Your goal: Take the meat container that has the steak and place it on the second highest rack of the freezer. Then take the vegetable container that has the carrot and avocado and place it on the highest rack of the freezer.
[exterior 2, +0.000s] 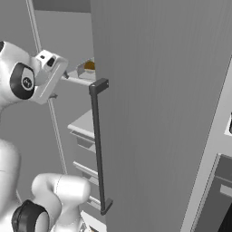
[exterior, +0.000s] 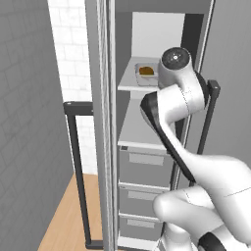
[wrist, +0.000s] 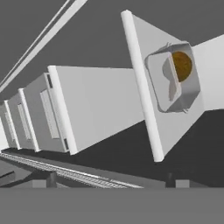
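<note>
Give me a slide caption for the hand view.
Container with brown food sits on the freezer's top shelf; lower shelf bare.

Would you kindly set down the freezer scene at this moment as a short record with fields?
freezer: door open, two pale shelves above three grey drawers
top shelf: holds a container with a rounded brownish item; the rest of its contents cannot be made out
lower shelf: bare where visible
gripper: open, holding nothing, in front of the top shelf
door handle: long black bar, upright
</note>
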Robot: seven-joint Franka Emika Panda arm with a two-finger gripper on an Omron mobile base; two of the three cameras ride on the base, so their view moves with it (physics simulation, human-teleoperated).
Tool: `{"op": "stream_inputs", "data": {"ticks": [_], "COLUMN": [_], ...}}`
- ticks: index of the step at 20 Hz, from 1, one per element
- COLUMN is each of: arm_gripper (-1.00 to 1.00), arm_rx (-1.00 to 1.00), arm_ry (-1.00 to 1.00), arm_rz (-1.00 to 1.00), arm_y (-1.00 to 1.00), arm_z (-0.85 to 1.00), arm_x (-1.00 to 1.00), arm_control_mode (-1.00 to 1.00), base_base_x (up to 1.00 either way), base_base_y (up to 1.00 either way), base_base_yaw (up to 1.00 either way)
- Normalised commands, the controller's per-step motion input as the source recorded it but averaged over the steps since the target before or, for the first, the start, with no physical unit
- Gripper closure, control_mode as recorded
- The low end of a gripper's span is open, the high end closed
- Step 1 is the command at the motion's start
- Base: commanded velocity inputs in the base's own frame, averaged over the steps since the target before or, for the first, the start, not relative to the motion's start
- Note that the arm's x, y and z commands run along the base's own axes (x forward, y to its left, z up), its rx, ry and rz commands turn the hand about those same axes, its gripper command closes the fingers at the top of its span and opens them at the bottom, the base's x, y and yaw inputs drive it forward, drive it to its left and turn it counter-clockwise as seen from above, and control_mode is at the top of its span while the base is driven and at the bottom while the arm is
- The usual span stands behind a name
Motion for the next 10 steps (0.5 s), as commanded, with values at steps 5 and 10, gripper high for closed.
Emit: {"op": "stream_inputs", "data": {"ticks": [5, 10], "arm_gripper": [-1.0, -1.0], "arm_rx": [0.0, 0.0], "arm_ry": [0.0, 0.05], "arm_rz": [0.21, 0.1], "arm_y": [0.0, 0.0], "arm_z": [0.16, 0.25], "arm_x": [-0.93, -0.37], "arm_control_mode": [-1.0, -1.0], "base_base_x": [0.0, 0.0], "base_base_y": [0.0, 0.0], "base_base_yaw": [0.0, 0.0]}}
